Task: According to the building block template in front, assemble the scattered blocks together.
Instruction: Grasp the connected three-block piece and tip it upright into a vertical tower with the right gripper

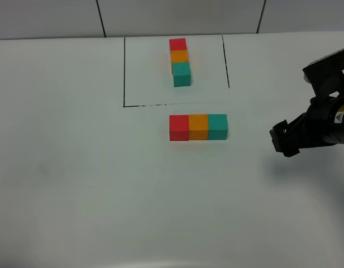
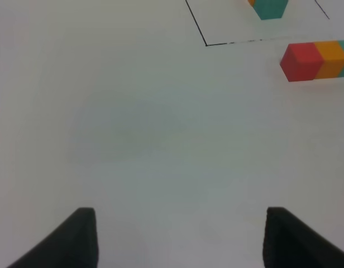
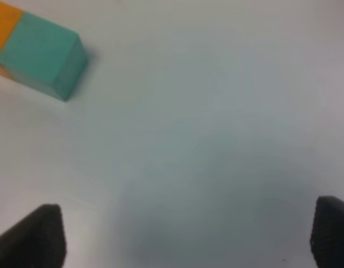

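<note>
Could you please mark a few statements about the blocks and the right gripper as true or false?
1. The red block, orange block and teal block touch in one row. True.
2. The right gripper holds the teal block. False: its fingers are open and empty, apart from it.
3. The template lies inside the black outline. True.
4. The three blocks lie inside that outline. False: they lie outside, nearer the camera.

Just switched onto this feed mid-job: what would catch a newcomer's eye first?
The bright red, orange and teal-green cubes touch in a row at mid-table, just outside the black outlined box. Inside that box sits the building block template in the same colours, running away from the camera. The right gripper hangs open and empty at the right edge.
</note>
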Available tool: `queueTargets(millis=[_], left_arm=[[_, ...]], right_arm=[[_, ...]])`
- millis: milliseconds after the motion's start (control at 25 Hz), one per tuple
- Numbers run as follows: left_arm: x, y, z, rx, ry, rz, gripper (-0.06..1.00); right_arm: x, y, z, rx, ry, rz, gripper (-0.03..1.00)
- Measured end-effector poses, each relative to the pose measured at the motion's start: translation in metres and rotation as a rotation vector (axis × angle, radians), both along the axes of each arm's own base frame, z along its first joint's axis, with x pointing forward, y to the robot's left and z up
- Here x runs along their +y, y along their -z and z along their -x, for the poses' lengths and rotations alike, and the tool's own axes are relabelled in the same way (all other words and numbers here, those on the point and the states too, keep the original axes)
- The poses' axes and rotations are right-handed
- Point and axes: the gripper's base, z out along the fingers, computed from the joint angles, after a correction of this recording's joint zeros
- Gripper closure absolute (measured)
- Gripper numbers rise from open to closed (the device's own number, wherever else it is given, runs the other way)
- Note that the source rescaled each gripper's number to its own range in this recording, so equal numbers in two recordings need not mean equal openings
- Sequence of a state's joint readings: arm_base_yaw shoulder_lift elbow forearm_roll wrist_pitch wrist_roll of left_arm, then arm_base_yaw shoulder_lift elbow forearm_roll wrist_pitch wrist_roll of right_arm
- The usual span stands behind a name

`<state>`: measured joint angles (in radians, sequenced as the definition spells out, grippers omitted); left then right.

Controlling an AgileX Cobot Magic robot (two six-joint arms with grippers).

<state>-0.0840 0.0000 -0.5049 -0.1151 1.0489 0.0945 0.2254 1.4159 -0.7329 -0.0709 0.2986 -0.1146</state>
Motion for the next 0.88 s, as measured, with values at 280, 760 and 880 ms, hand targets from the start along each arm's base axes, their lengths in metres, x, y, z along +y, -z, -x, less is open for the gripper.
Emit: queueTargets(millis=[280, 760, 880], left_arm=[[0.000, 0.000, 0.000, 0.000, 0.000, 0.000, 0.58], [0.000, 0.000, 0.000, 0.000, 0.000, 0.000, 0.58], [0.000, 0.000, 0.000, 0.000, 0.000, 0.000, 0.58]], right_arm=[[0.015, -0.010, -0.040, 0.144, -0.291, 0.239, 0.19], [0.122, 0.019, -0.130, 0.320, -0.930, 0.383, 0.19], [0.137, 0.035, -0.143, 0.341, -0.988, 0.396, 0.19]])
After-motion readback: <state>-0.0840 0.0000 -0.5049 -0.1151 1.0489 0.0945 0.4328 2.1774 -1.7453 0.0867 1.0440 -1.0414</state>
